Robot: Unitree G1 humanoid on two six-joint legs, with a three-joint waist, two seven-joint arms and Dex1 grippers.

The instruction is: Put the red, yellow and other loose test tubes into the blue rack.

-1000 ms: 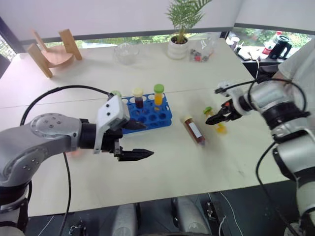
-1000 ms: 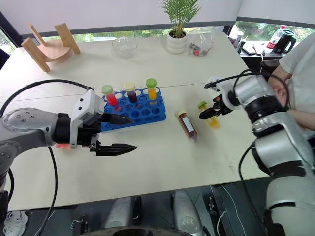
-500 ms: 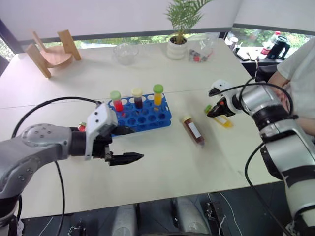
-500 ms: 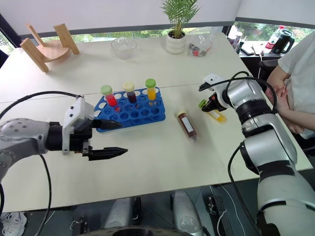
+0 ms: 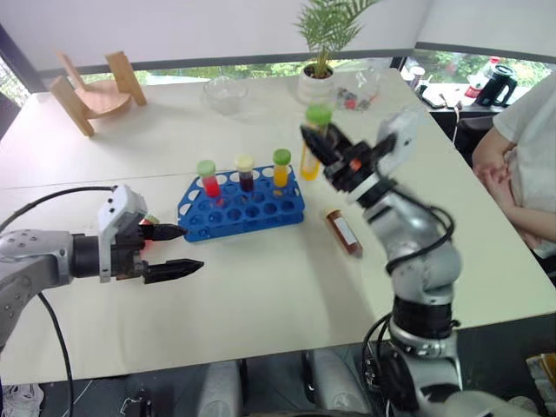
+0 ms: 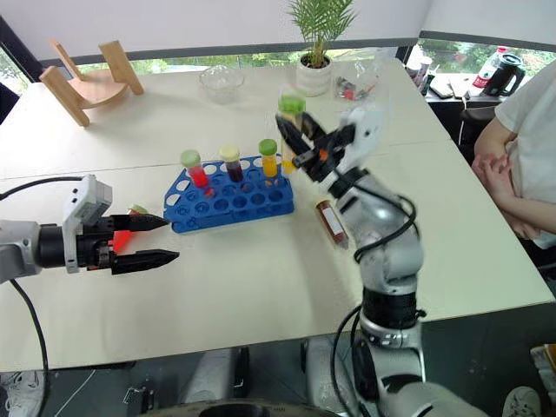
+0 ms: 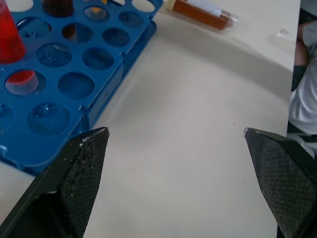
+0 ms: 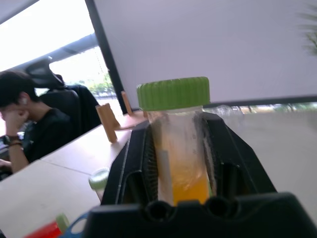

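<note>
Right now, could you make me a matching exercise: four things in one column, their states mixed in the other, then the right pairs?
1. right hand
2. left hand
3. labelled clear tube of dark brown liquid
4. bright blue plastic rack

a. holds three upright tubes
b. open, empty
c. lying on the pale table
d. shut on the green-capped tube of yellow liquid

Pairs: 1-d, 2-b, 3-c, 4-a

Blue rack (image 5: 243,208): three back holes filled, front apparently free.

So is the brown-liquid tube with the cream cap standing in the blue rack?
No, the brown-liquid tube lies flat on the table beside the blue rack.
</note>
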